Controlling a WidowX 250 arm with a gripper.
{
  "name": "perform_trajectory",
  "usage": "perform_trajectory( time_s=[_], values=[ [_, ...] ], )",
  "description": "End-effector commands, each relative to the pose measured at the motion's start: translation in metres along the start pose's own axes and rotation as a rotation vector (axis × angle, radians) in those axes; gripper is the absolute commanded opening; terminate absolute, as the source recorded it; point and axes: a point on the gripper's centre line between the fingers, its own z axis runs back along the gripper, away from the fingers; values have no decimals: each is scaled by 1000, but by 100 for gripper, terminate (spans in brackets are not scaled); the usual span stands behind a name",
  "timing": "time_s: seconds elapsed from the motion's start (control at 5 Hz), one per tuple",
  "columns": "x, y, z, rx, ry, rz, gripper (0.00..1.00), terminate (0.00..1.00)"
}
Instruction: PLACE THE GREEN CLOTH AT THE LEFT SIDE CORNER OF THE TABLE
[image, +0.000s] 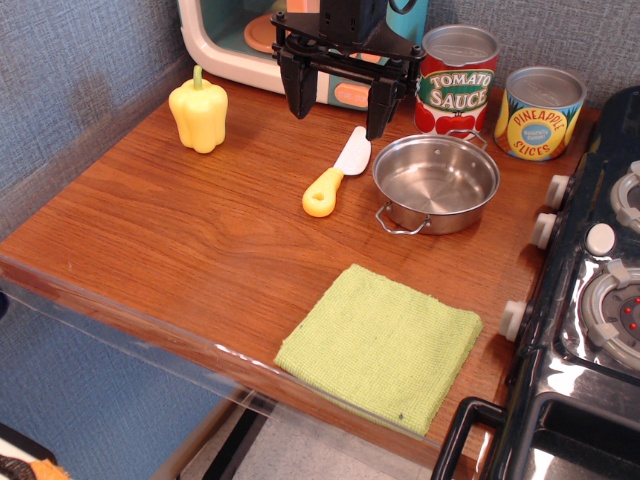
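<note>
So closest to the camera, the green cloth (380, 346) is lying flat and folded at the front edge of the tabletop (180, 230), right next to the black toy stove (585, 300) and basically at the wrong end from where it needs to go. Nothing is touching it.

A bit further back there's a steel pot (436, 182) with a yellow-handled toy knife (335, 174) just beside it, and a yellow bell pepper (199, 110) off to the left. Behind those, a tomato sauce can (456, 80) and a pineapple slices can (539, 112).

The gripper (335, 108) hangs way at the back, above the knife, jaws spread wide apart and holding nothing.

My take: the step in hand is the reach to the cloth. I'd come down on an edge or corner nearer the pot, pinch a fold of fabric, lift enough that it doesn't drag, and swing wide of the pot and knife on the way left.
</note>
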Motion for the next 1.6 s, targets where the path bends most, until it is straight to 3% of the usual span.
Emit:
perform_trajectory(
  time_s=[0.0, 0.4, 0.8, 1.4],
  values=[
    [0, 0, 0, 0, 0, 0, 100, 0],
    [-60, -41, -23, -41, 9, -131, 100, 0],
    [-97, -74, -37, -85, 19, -269, 100, 0],
    [-109, -67, -69, -48, 36, -292, 100, 0]
  ],
)
